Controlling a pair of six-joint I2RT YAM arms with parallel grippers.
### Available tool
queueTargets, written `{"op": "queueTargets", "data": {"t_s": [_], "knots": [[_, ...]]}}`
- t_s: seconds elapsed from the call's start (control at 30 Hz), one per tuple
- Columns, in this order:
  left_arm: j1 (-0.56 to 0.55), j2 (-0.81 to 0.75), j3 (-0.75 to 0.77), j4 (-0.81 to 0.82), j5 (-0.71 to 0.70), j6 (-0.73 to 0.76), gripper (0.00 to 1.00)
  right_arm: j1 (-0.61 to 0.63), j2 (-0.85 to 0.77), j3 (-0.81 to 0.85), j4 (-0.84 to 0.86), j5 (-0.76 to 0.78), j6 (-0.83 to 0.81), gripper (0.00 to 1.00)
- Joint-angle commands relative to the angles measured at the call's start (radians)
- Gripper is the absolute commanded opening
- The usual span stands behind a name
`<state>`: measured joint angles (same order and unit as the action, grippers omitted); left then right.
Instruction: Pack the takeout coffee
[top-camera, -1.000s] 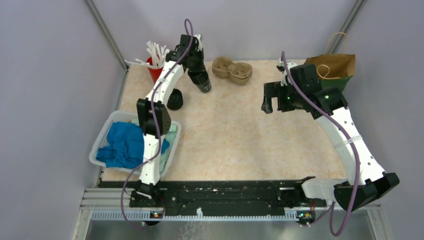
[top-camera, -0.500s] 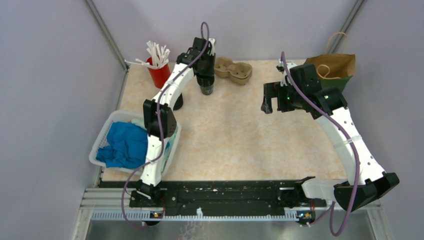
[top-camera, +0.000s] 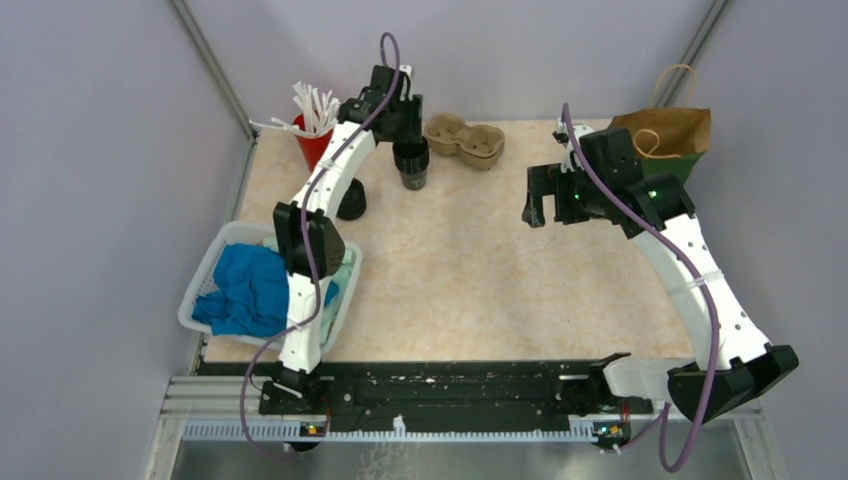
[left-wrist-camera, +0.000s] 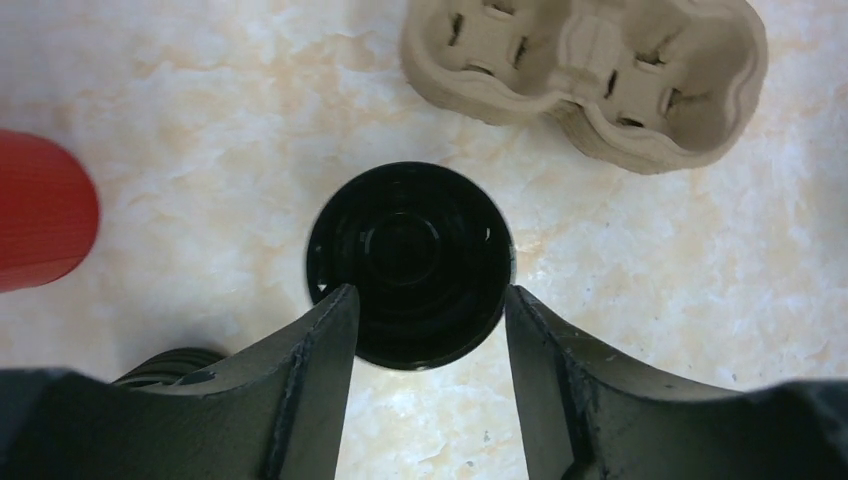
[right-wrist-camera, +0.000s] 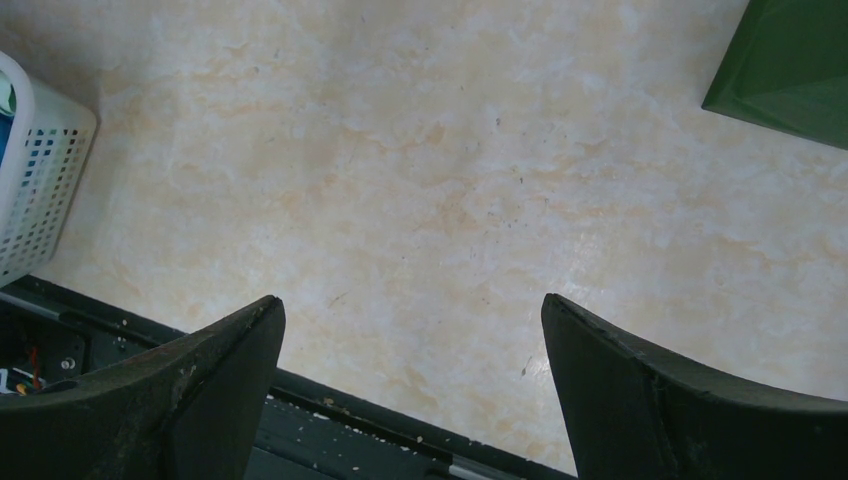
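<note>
The takeout coffee (top-camera: 410, 166) is a small black cup with no lid. It stands upright on the table at the back, just left of the brown pulp cup tray (top-camera: 465, 140). From above, its round open mouth fills the middle of the left wrist view. My left gripper (top-camera: 404, 133) hovers over the cup's near side. It is open (left-wrist-camera: 428, 295), one fingertip at each edge of the mouth, gripping nothing. My right gripper (top-camera: 540, 196) hangs open over bare table at the right (right-wrist-camera: 410, 310), with nothing between its fingers.
A red cup of white sticks (top-camera: 315, 138) stands at the back left. A second black round object (top-camera: 350, 200) sits beside the left arm. A brown paper bag (top-camera: 672, 130) on a green base (right-wrist-camera: 790, 65) stands back right. A white basket (top-camera: 200, 285) holds blue cloth front left.
My left gripper carried the tilted cup toward the pulp tray and set it upright. It then opened and drew back up off the cup. The right arm has not moved.
</note>
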<state>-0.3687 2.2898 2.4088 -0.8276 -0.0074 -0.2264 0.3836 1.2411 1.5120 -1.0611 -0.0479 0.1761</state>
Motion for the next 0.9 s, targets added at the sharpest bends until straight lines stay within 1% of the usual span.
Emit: {"op": "queueTargets", "data": {"t_s": [0.0,0.07,0.17,0.27,0.47,0.6,0.77,0.87], "knots": [[0.04,-0.072,0.035,-0.012,-0.097,-0.039,0.59,-0.002,-0.007,0.003,0.04,-0.009,-0.001,0.99],[0.054,-0.059,0.036,-0.025,-0.104,-0.052,0.51,-0.003,-0.007,0.004,0.039,-0.007,-0.001,0.99],[0.067,-0.04,0.041,-0.034,-0.103,-0.053,0.43,-0.004,-0.009,0.004,0.035,0.0,-0.001,0.99],[0.072,-0.024,0.045,-0.035,-0.091,-0.057,0.38,-0.003,-0.008,0.005,0.035,0.0,-0.003,0.99],[0.075,-0.002,0.047,-0.042,-0.08,-0.063,0.32,-0.003,0.0,0.008,0.036,-0.001,-0.003,0.99],[0.076,0.013,0.049,-0.041,-0.048,-0.067,0.34,-0.002,0.001,0.01,0.035,-0.001,-0.004,0.99],[0.076,0.027,0.05,-0.04,-0.029,-0.076,0.34,-0.002,0.002,0.011,0.035,0.002,-0.005,0.99],[0.076,0.03,0.052,-0.041,-0.028,-0.077,0.3,-0.002,0.002,0.012,0.035,0.001,-0.006,0.99]]}}
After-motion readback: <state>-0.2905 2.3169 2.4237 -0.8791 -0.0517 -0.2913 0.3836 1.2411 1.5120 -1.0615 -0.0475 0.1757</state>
